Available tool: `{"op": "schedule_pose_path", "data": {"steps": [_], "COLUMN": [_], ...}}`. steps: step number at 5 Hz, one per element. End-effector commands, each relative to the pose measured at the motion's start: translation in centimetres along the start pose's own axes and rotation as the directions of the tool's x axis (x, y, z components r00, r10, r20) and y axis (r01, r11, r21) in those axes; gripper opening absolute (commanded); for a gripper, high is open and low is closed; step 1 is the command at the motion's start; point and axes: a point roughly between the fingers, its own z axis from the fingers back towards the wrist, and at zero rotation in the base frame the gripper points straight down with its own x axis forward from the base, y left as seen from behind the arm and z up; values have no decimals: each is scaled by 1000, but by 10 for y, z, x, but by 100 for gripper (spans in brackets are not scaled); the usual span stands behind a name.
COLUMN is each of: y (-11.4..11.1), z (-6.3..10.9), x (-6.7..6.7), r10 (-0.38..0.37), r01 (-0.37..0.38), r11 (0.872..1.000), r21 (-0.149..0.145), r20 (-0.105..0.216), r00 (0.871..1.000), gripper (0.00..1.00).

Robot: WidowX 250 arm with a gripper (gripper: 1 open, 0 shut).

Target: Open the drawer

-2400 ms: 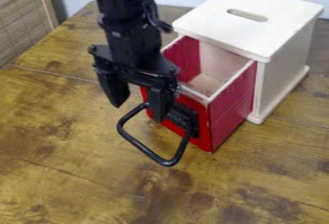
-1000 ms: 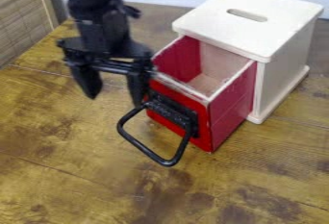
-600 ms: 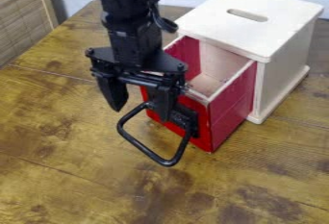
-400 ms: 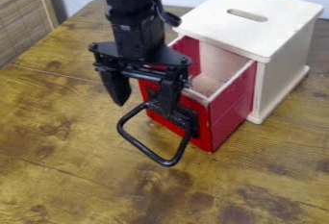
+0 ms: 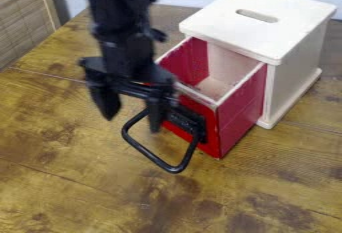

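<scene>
The red drawer (image 5: 227,102) sticks well out of the pale wooden housing (image 5: 274,37), so its pale wood inside (image 5: 225,75) shows. Its red front plate (image 5: 181,123) faces the near left, and the large black loop handle (image 5: 160,145) hangs down onto the table. My black gripper (image 5: 130,108) hangs open just left of the front plate and above the loop, blurred by motion. Its two fingers point down with nothing between them. One finger (image 5: 158,112) overlaps the front plate in this view.
The housing, with a slot in its top (image 5: 257,16), stands at the back right of the wooden table (image 5: 80,187). A slatted wooden panel (image 5: 24,17) stands at the far left edge. A white wall lies behind.
The gripper has kept swinging left and right in front of the drawer, and since the last frame it has shifted left and a little lower. It stays open. The drawer has not moved.
</scene>
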Motion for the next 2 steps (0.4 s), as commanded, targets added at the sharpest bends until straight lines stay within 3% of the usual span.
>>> {"op": "schedule_pose_path", "data": {"steps": [1, 2], "y": [1, -6], "z": [29, 31], "x": [4, 7], "r10": [6, 4], "r01": [-5, -3], "r11": [1000, 1000], "r21": [-4, -2], "r20": [72, 86], "r00": [997, 996], "gripper": [100, 100]}}
